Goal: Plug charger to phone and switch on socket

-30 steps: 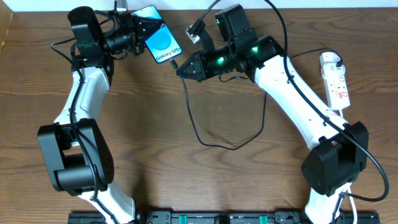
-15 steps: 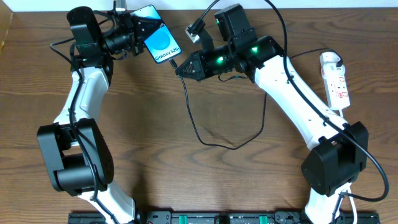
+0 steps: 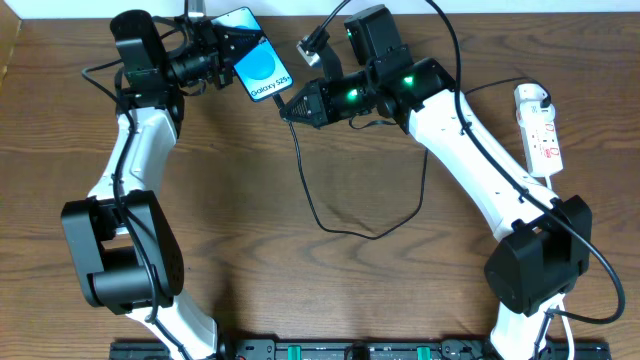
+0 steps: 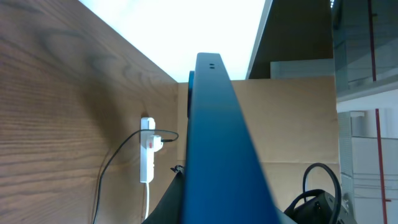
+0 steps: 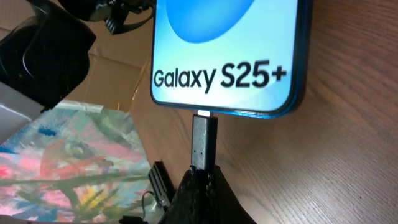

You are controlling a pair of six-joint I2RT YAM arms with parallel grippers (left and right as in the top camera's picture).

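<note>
Slightly closer to the phone point(image 3: 262, 68) than a second ago, the right jaws have been brought up and leftward. They are clamped on the connector point(image 5: 203, 142) of the charger point(image 3: 312, 205). Only their dark tips are seen in the right wrist view, cut off by the lower edge. The connector is set end-on against the lower edge of the phone point(image 5: 230, 56). A sliver of bright metal is left showing there, so full seating cannot be judged.

The left jaws are closed on the phone at the side away from the connector. Their pads are hidden, since the middle of the left wrist view is filled by the phone point(image 4: 217, 155), seen edge-on as a blue slab. Whether the phone touches the counter point(image 3: 300, 300) cannot be told.

The right arm point(image 3: 470, 150) is stretched leftward to the phone. The left arm point(image 3: 135, 150) is raised, with its wrist turned right toward the phone.

Below the phone, the charger's thin black cable is looped across the counter. Well to the right of the phone lies the socket point(image 3: 540, 130), with a white plug point(image 3: 530, 97) seated at its far end.

One phone, one charger, one socket and two arms are counted.
</note>
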